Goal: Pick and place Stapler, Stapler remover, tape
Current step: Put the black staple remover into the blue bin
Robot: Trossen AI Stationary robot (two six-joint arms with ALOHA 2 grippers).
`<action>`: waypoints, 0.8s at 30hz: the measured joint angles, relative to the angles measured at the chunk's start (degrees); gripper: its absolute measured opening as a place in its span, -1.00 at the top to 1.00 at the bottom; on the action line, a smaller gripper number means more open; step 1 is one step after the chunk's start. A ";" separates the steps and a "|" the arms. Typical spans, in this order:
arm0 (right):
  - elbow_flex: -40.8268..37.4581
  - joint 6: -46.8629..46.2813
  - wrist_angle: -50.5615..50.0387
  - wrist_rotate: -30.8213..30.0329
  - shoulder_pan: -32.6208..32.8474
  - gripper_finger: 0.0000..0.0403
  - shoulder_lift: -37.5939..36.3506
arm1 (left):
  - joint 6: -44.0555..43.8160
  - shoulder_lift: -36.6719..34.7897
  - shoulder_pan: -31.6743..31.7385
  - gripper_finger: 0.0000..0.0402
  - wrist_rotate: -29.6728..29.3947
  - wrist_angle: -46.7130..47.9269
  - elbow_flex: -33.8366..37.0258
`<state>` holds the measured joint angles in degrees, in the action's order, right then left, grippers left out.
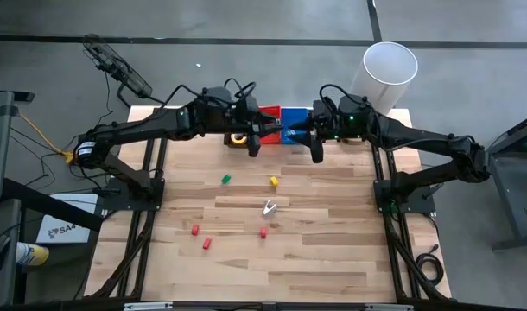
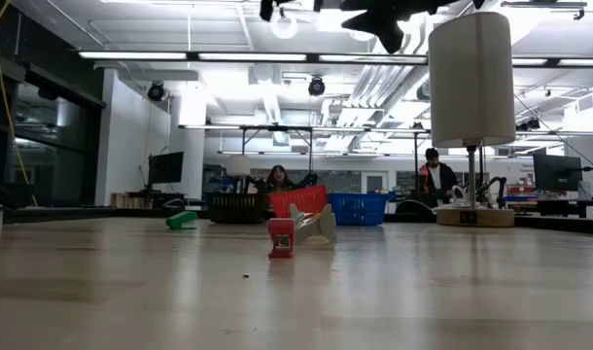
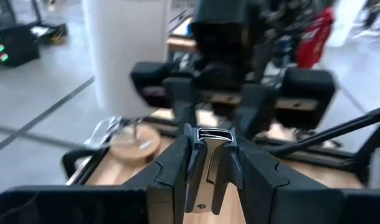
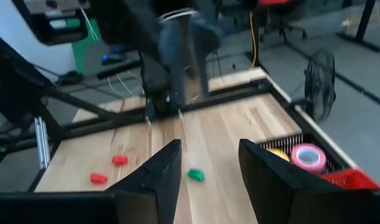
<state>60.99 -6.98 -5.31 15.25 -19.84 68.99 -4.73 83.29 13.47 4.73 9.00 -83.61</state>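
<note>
Both arms reach over the far edge of the desk point(image 1: 333, 250), meeting above the bins. The left tool point(image 3: 209, 158) is clenched on a dark stapler point(image 3: 210, 138). The right tool point(image 4: 205, 168) hangs released, holding nothing. Pink tape point(image 4: 308, 155) lies in the black bin point(image 4: 283, 144). The remover point(image 1: 269, 207) sits mid-desk.

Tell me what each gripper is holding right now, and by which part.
The left gripper is shut on a slim dark stapler, pinched across one end. The right gripper is open and holds nothing.
</note>
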 joint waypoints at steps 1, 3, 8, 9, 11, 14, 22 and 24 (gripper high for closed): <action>0.00 0.00 0.86 0.06 0.00 0.23 0.00 | 0.00 0.00 0.00 0.52 0.81 -0.85 -0.02; 0.00 0.00 2.49 0.15 0.00 0.18 0.00 | 0.00 0.00 -0.02 0.52 1.40 -1.80 -0.02; 0.00 0.00 4.33 0.35 0.00 0.02 0.00 | 0.00 0.00 0.00 0.52 2.41 -2.52 -0.02; 0.00 -0.03 4.87 1.02 0.00 -0.01 0.00 | 0.00 0.00 0.00 0.52 2.43 -2.48 -0.02; 0.00 -0.02 6.46 3.57 0.00 -0.06 0.17 | 0.00 0.00 0.00 0.52 2.99 -2.49 -0.02; 0.00 -0.33 9.74 6.46 0.33 -0.10 0.82 | 0.00 0.00 0.00 0.52 3.87 -2.52 -0.02; 0.00 -0.45 11.91 4.62 0.85 -0.10 3.33 | -0.01 0.00 0.00 0.52 5.40 -3.30 -0.01; 0.00 -0.51 13.33 4.68 0.87 -0.10 3.83 | -0.02 0.00 0.00 0.52 5.67 -3.31 -0.01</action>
<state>60.99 -7.49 8.02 19.93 -18.96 72.82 -4.75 83.29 13.47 10.39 5.69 -83.63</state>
